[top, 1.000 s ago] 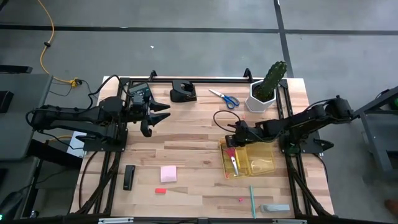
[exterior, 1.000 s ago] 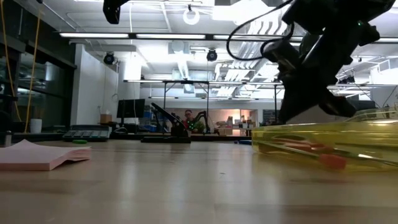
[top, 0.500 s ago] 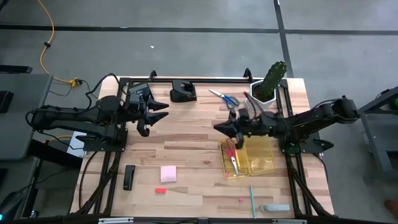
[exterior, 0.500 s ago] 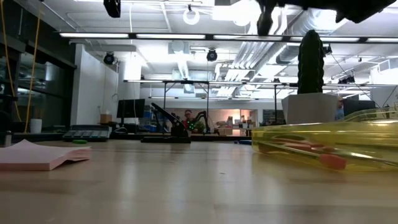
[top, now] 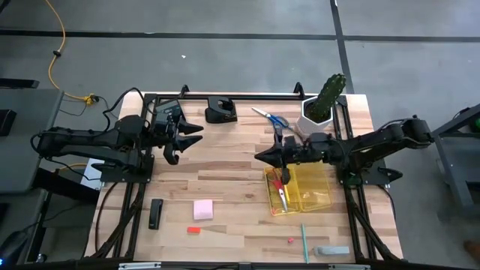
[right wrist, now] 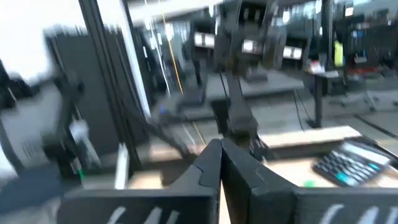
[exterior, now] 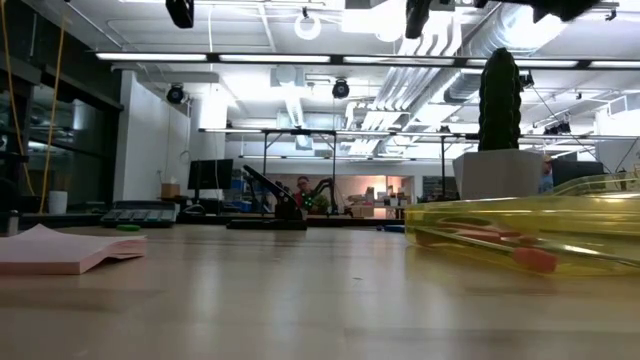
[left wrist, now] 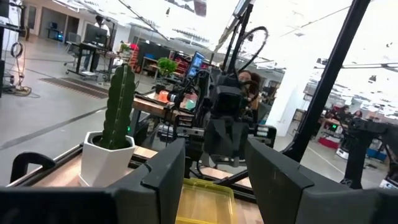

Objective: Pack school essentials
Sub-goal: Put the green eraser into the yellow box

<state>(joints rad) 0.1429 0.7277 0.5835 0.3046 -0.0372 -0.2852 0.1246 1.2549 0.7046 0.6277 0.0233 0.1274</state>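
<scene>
Right gripper [top: 261, 157] has its two fingers pressed tight together, with nothing between them. It hangs in the air over the wooden table [top: 232, 180], just past the far left corner of the clear yellow tray [top: 311, 196]. Left gripper [top: 193, 135] hangs near the far left part of the table with its fingers apart, and it holds nothing too. Red-handled scissors [top: 280, 189] lie inside the tray, along its left side. Blue-handled scissors [top: 271, 118] lie on the table near the far edge, just beside the green cactus [top: 328, 94] in its white pot [top: 311, 124]. A square pink sticky pad [top: 203, 209] sits on the near left part of the table, with a small red piece [top: 193, 230] close to it. Near the front edge, right of the middle, lie a teal pen [top: 304, 243] and a tiny red bit [top: 289, 241].
</scene>
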